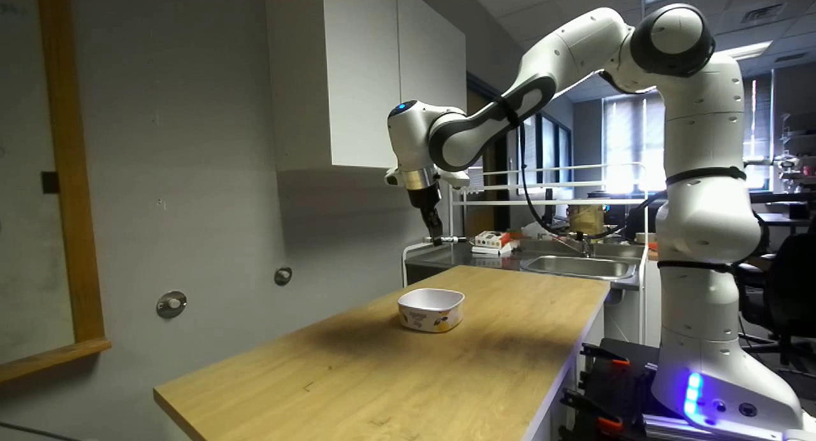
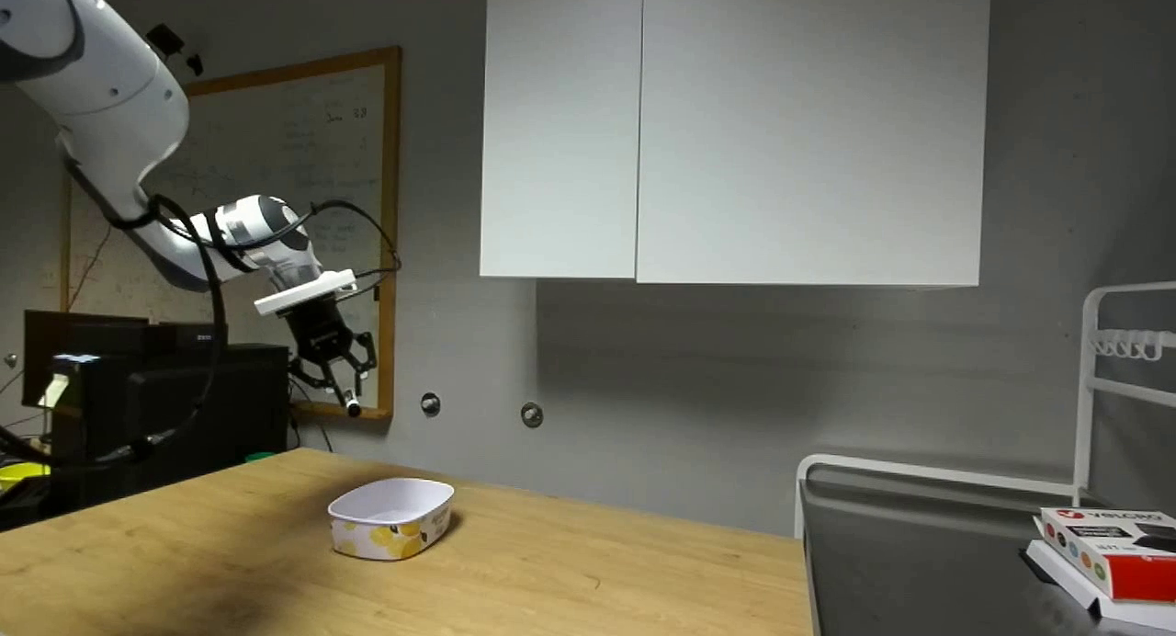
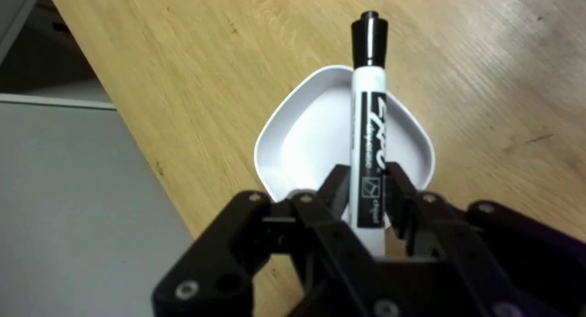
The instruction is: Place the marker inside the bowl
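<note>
The marker [image 3: 369, 124] is white with a black label and a black cap. In the wrist view it crosses in front of the bowl [image 3: 311, 138], with its cap pointing up past the bowl's rim. My gripper [image 3: 366, 179] is shut on the marker's body, one finger on each side. In both exterior views the gripper [image 1: 435, 231] [image 2: 342, 388] holds the marker [image 1: 452, 239] [image 2: 352, 404] roughly level, well above the table and apart from the bowl. The bowl [image 1: 421, 318] [image 2: 372, 539], whitish with a yellow lemon pattern, stands upright on the table, its visible inside empty.
The wooden table [image 1: 357, 390] runs along a grey wall. White cabinets [image 2: 808, 130] hang above. A metal sink [image 1: 577, 267] and counter with boxes [image 1: 492, 239] lie beyond the table's end, also seen in an exterior view [image 2: 1116, 549]. A white rack [image 2: 1084, 388] stands there.
</note>
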